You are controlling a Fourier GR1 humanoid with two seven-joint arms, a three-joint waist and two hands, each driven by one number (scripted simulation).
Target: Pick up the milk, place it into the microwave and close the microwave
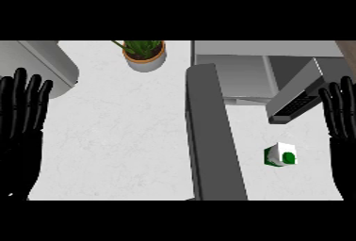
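Yet to grasp the milk (280, 155) just left of the right robot hand (340, 117), fingers straight, apart. Then loading, shutting the open microwave (233, 75).

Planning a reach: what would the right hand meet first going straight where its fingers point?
Likely the microwave, its right end just beyond the right hand; depth is unclear. The milk lies off that line.

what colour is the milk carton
The milk carton is white with green patches, head view.
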